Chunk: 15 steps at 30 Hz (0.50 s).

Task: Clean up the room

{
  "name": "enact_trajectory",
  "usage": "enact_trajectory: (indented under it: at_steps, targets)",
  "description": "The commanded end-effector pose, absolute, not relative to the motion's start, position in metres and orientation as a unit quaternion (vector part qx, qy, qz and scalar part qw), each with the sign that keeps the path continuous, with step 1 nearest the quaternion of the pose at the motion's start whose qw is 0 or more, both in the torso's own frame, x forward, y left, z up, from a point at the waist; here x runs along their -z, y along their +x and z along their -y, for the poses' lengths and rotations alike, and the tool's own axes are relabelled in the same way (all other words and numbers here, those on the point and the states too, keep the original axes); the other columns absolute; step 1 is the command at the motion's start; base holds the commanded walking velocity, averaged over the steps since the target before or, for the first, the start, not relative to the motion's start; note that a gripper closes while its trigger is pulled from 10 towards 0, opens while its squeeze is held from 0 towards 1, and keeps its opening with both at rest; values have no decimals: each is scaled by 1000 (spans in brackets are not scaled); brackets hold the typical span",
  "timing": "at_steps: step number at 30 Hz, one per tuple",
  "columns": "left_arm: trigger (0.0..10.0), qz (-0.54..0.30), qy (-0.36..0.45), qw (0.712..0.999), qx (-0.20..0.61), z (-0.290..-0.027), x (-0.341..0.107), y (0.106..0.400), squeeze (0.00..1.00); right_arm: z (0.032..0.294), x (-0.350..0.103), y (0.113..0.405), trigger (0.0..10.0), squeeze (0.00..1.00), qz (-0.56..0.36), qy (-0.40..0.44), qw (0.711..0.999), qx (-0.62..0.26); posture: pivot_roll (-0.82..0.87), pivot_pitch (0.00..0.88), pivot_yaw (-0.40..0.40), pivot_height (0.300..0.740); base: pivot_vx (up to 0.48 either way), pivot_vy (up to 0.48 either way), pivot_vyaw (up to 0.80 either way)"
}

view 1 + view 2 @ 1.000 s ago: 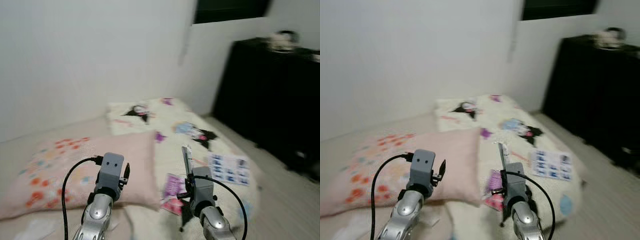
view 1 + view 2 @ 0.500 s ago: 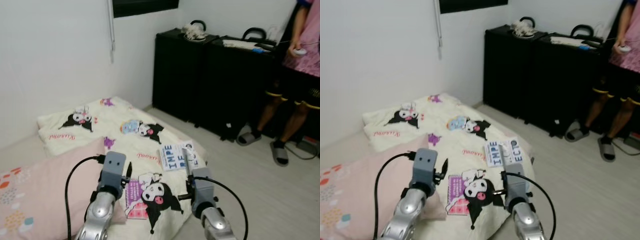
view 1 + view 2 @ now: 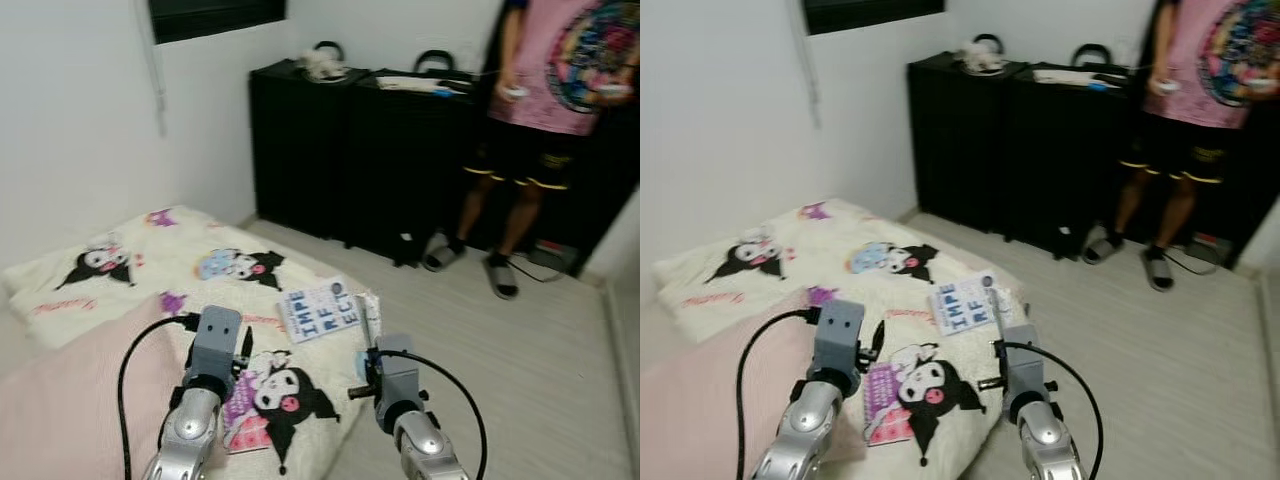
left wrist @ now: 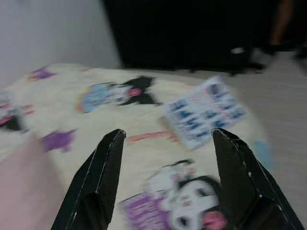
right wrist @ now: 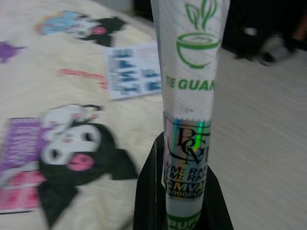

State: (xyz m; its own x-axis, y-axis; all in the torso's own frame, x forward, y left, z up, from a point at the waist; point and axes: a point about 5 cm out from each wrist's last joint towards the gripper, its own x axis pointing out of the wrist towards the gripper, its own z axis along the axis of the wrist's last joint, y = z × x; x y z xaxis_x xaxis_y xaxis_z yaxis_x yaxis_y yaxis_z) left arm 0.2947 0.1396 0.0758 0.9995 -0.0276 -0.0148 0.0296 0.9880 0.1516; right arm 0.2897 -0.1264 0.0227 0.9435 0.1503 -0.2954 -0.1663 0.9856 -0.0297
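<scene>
1. While raised above the blanket (image 3: 200, 270), right hand (image 5: 184, 189) clenched on a white tea packet (image 5: 188, 96), held upright.
2. Left hand (image 4: 168, 158): released, fingers spread over the blanket.
3. Person (image 3: 555, 90) beside black cabinets (image 3: 340, 150).

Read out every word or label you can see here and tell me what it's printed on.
"TIE GUAN", cut off at the edge, in green under a green leaf-and-bowl logo: on the packet held in the right gripper.
"IMPE / RF / ECT" in blue: on the white card lying on the blanket.
Silver sticker lower on the packet: letters too blurred to read.
Pink script on the blanket: too small to read.
</scene>
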Motion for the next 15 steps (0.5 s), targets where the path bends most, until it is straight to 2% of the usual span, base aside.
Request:
enact_trajectory:
  at_steps: [1, 15]
  targets:
    - [10000, -17, 85, 996, 11, -143, -71, 293, 0, 127, -20, 289, 10000, 0, -155, -25, 985, -72, 13, 49, -16, 740, 0, 0, -800]
    - [10000, -17, 90, 996, 20, -142, -71, 295, 0, 130, -18, 289, 10000, 0, -161, -26, 985, -60, 16, 51, -11, 740, 0, 0, -800]
